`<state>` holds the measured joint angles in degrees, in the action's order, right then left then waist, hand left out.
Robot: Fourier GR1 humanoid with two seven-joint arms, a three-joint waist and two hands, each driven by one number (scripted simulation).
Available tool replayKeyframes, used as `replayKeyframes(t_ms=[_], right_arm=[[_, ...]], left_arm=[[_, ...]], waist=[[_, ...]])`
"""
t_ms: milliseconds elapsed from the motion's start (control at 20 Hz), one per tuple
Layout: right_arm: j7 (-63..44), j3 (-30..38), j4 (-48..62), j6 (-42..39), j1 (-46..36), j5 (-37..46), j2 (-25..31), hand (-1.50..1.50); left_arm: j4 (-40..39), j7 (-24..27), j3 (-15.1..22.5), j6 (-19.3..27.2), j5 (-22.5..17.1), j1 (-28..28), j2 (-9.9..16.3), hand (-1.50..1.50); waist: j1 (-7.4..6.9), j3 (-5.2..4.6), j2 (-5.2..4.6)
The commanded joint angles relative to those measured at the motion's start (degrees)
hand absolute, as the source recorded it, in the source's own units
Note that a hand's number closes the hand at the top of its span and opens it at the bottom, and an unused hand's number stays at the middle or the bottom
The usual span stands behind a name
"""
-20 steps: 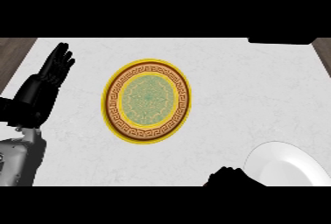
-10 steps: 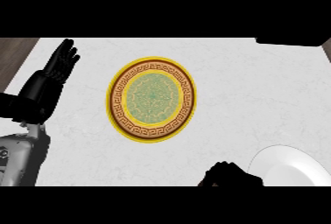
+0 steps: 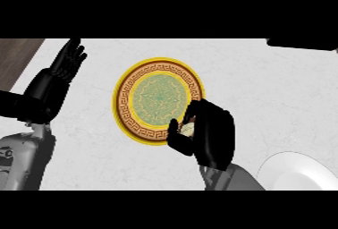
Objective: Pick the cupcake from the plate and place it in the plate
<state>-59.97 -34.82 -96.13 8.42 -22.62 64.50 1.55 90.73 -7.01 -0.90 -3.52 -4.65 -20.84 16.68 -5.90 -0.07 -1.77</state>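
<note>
My worry: the cupcake [image 3: 188,128] is mostly hidden in my right hand [image 3: 206,134], fingers curled round it, over the patterned plate's [image 3: 158,100] lower right rim; letting go here could tip it off the edge. Left hand [image 3: 56,82] rests open at left, white plate [image 3: 297,172] sits lower right

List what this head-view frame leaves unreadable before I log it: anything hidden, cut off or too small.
- Pale object in the right hand: only a sliver shows between the curled black fingers, so it cannot be confirmed as the cupcake.
- Yellow round plate with brown key-pattern band: its lower right rim is covered by that hand.
- Plain white plate: cut off at the lower right edge.
- Dark object, top right corner: cropped, unidentifiable.
- Left hand, open: nothing hidden.
</note>
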Motion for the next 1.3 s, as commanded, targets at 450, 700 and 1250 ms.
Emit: replayKeyframes(t_ms=[450, 700, 1250], right_arm=[[3.2, 8.3, 30.2, 25.4, -21.6, -20.1, -1.5, -1.50], [4.9, 8.1, 35.5, 38.1, -27.3, -21.5, -1.5, -1.50], [15.7, 6.3, 36.9, 57.1, -24.6, -35.9, -1.5, -1.50]], left_arm=[[-2.1, 1.2, 1.4, -0.4, 0.6, -1.2, -1.7, 0.00], [-1.9, 0.4, 1.6, 0.4, 1.2, -1.8, -2.1, 0.00], [-1.1, 0.1, -2.5, 0.6, 0.9, 1.3, 0.6, 0.00]], waist=[[-1.78, 0.17, -0.40], [-1.20, 0.14, 0.19], [3.37, 0.11, 1.36]])
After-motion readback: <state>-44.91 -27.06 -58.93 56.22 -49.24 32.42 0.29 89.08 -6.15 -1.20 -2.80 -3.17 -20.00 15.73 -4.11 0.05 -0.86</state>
